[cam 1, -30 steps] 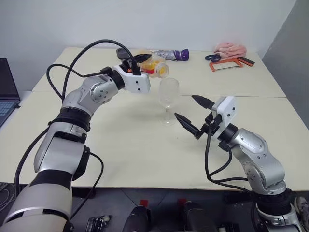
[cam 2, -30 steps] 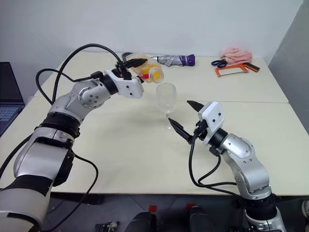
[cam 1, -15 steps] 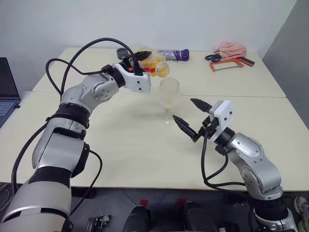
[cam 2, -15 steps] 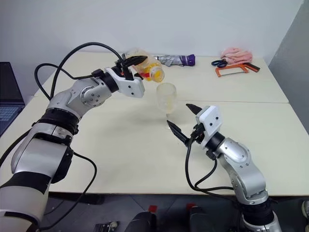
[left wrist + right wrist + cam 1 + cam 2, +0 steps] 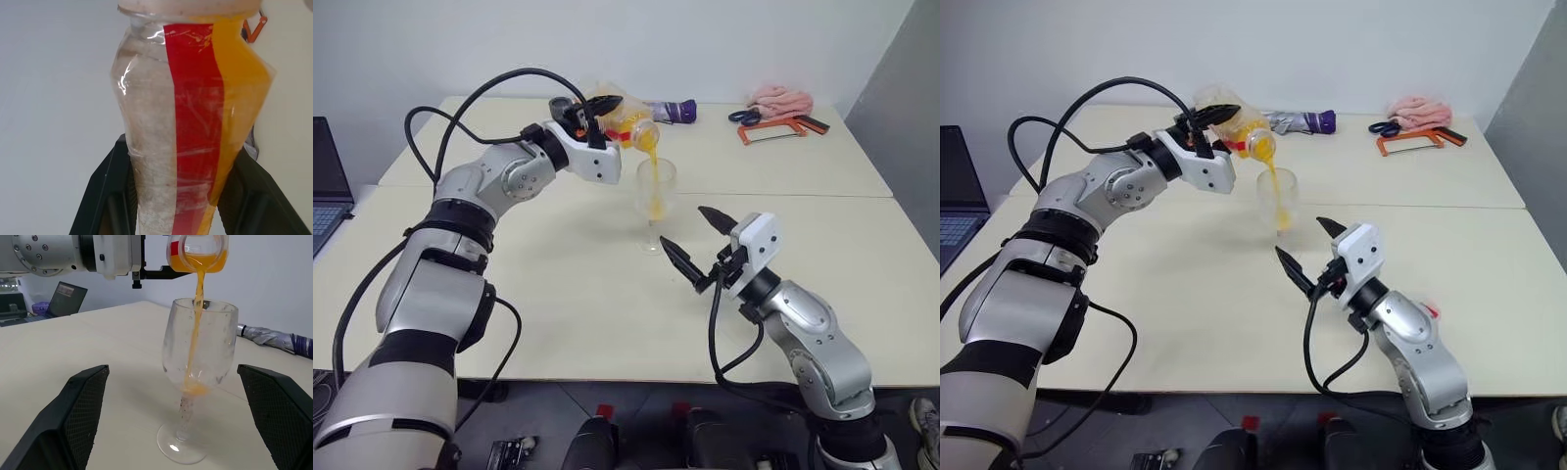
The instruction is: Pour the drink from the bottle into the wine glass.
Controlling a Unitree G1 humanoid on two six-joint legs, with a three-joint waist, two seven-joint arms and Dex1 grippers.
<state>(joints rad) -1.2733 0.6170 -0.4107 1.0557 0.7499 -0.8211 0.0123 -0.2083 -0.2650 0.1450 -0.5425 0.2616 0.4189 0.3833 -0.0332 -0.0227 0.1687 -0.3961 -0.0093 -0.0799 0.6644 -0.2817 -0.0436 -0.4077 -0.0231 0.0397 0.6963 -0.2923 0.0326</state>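
Note:
My left gripper [image 5: 599, 116] is shut on the bottle [image 5: 625, 119], a clear plastic one with a red label strip [image 5: 190, 112], and holds it tilted mouth-down above the wine glass [image 5: 655, 196]. The orange-yellow drink [image 5: 195, 333] runs in a thin stream from the bottle's mouth into the bowl and gathers at its bottom. The glass stands upright on the table [image 5: 558, 274], and no cap shows on the bottle's open mouth. On the near side of the glass, apart from it, my right gripper [image 5: 685, 227] stands open with nothing between its black fingers [image 5: 83, 416].
Along the table's back edge lie a folded umbrella [image 5: 671, 110], a pink cloth [image 5: 781, 96], scissors [image 5: 742, 116] and an orange hacksaw [image 5: 773, 130]. A laptop [image 5: 325, 176] sits off the far left. A seam [image 5: 783, 195] crosses the table behind the glass.
The bottle has tipped further over the glass. A second ago the glass was empty; now the drink streams into it. The right gripper has stayed open near the glass.

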